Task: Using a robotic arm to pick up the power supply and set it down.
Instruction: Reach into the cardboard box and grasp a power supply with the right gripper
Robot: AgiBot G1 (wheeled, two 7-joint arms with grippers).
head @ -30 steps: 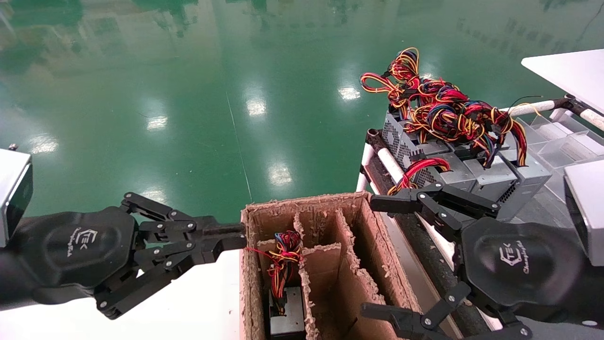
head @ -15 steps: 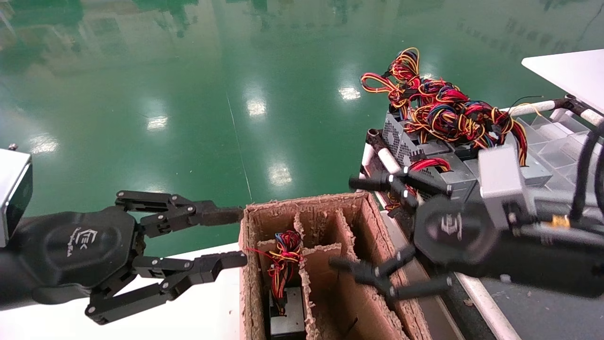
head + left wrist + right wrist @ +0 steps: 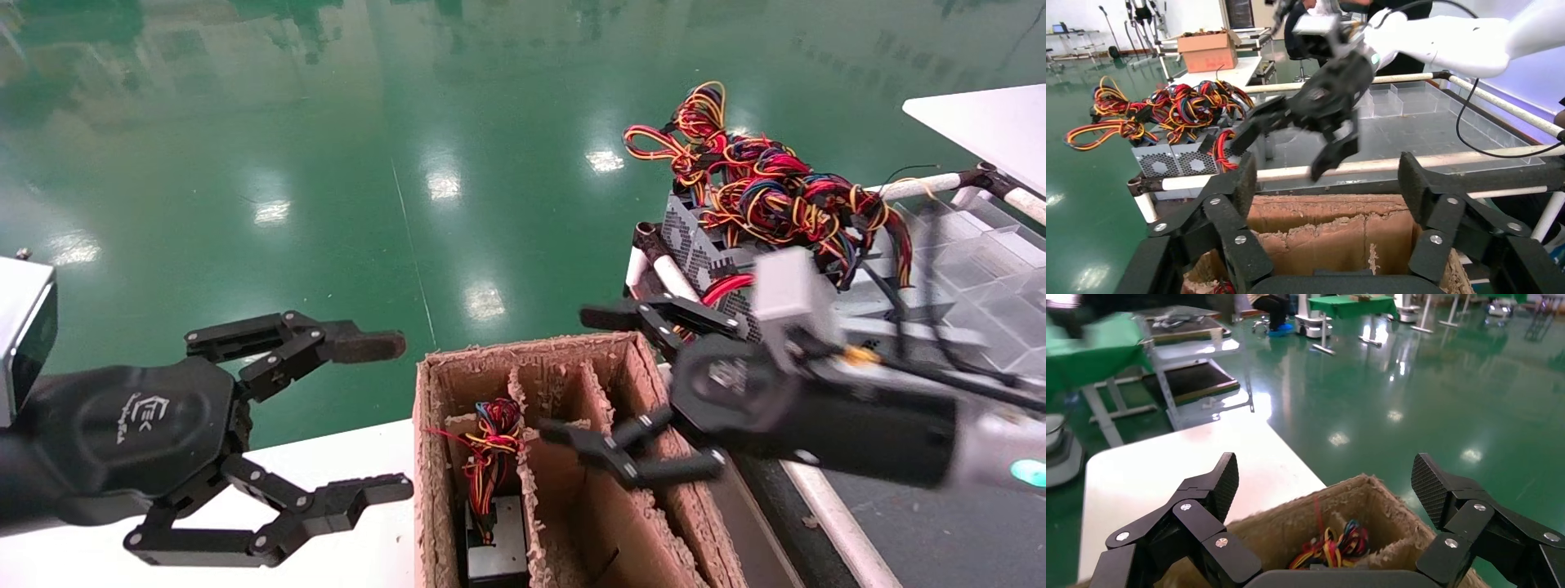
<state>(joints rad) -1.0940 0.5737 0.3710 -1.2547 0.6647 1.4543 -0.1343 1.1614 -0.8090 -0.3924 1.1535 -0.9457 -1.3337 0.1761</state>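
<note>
Hovering right hand (image 3: 584,376) spread over carton (image 3: 654,523), dividers (image 3: 523,469) around power supply (image 3: 498,547)

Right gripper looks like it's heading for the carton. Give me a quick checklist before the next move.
1. Right gripper open: ok, fingers spread wide, nothing held.
2. Left gripper open and beside the cardboard carton, not in it: ok.
3. Power supply stack on the rack untouched by either gripper: ok.
4. One power supply already stands in the carton's left compartment, wires up: ok.
5. Right gripper over the carton's right side, lower finger close above a divider: cannot tell if it touches.
6. Middle and right compartments free: cannot tell, the bottoms are partly hidden.
</note>
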